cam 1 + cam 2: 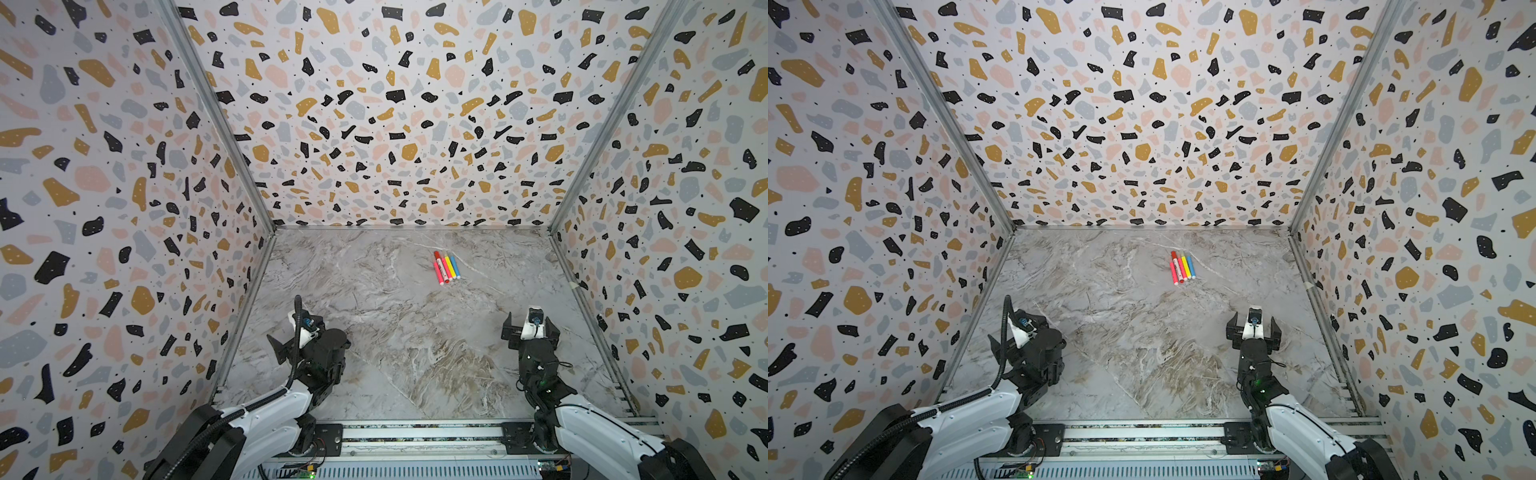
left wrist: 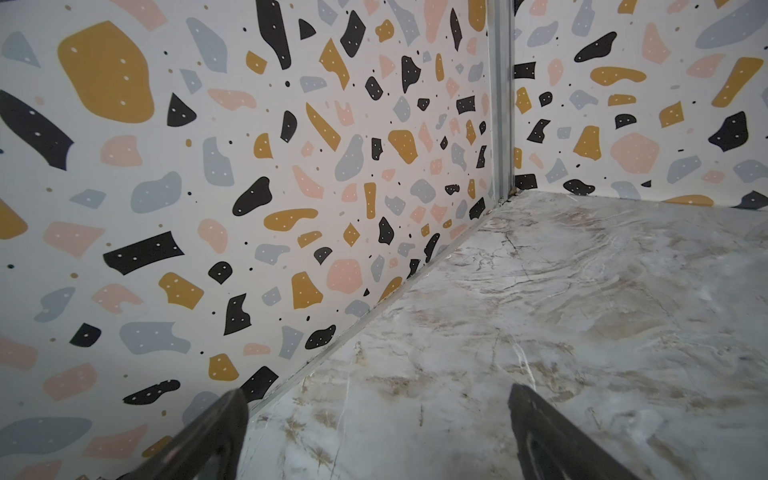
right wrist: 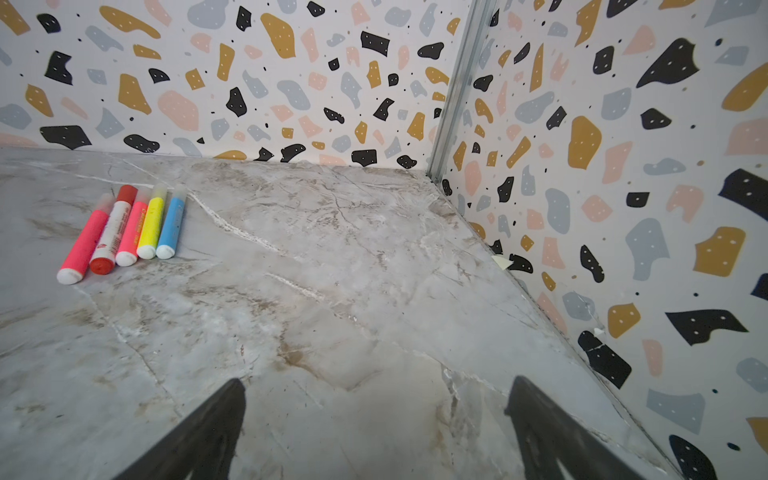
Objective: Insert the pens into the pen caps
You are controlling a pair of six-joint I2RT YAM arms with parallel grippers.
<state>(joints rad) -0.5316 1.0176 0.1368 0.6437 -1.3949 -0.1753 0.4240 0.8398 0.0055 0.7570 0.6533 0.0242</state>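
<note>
The left fingers [image 2: 548, 436] and right fingers [image 3: 552, 432] stand spread, empty; the pens [image 3: 124, 224] lie touching in a row on the surface [image 3: 374, 270], well ahead of the right fingers; a red cap [image 3: 126, 193] seems seated on one; best take an outer pen, fingers across its barrel.

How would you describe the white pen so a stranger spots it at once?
On the marble table, look toward the back wall, right of centre, where five pens lie side by side. The white pen is second from the left in both top views, between two pink ones; it alone has a white body with red ends.
</note>
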